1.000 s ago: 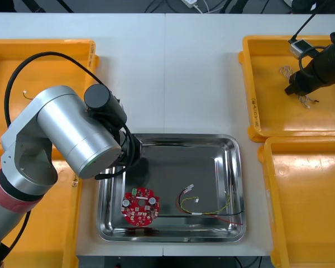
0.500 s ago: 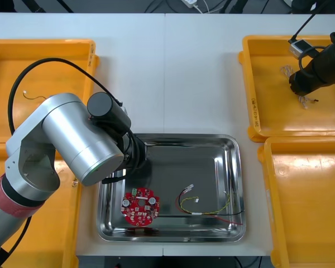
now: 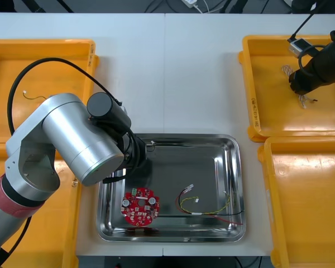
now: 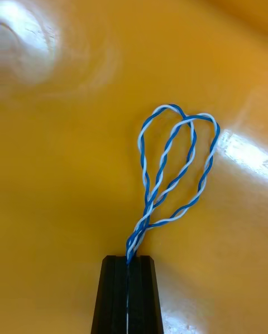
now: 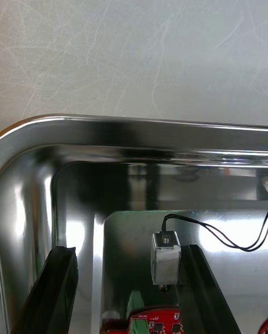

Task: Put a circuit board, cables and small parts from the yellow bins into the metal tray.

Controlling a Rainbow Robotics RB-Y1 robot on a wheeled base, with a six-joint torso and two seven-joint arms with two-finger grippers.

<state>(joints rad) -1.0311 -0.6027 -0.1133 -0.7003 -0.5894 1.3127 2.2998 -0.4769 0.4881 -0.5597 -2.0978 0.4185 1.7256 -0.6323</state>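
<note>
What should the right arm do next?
Probably lift the right gripper straight up: it is shut on the twisted blue and white cable over the far right yellow bin, so it can go to the metal tray, where the left gripper stands open at the far left corner.

Left gripper (image 5: 127, 250) over a corner of the metal tray (image 5: 139, 123)

Its two black fingers (image 5: 56, 289) stand wide apart above the shiny tray floor. A small metal part (image 5: 166, 259) sits close against the inner side of one finger, and a thin black cable (image 5: 223, 237) runs from its top past that finger. The edge of a red circuit board (image 5: 153, 324) shows low between the fingers. The light table (image 5: 134, 44) lies beyond the tray's curved rim.
</note>
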